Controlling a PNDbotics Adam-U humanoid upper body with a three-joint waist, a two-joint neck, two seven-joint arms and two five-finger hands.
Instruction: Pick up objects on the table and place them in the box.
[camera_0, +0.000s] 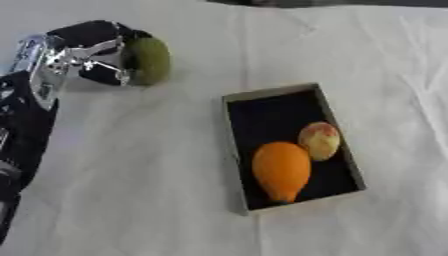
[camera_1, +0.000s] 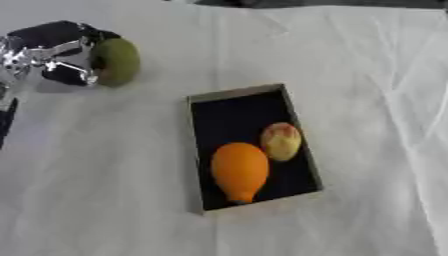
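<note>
1. We see a shallow rectangular cardboard box with a black inside (camera_0: 271, 107) lying near the middle of the desk, its long sides running askew, its far half bare.
2. In the box's near half lie a smooth orange pear-shaped fruit (camera_0: 281, 170) and, just beside it on the right, a smaller round yellow-and-red fruit (camera_0: 319, 140); the two look to touch.
3. Wide open cloth surrounds the box on every side, most of all on the left.
4. The desk is covered by a creased white cloth (camera_0: 157, 190); a dark strip shows along the far edge.
5. Our black-and-silver left hand (camera_0: 92, 55) sits at the far left, its arm coming up along the left edge.
6. Its fingers curl around an oval olive-green fruit (camera_0: 149, 60), which bulges out on the hand's right side, well apart from the box.
7. We cannot tell whether the green fruit is touching the cloth.
</note>
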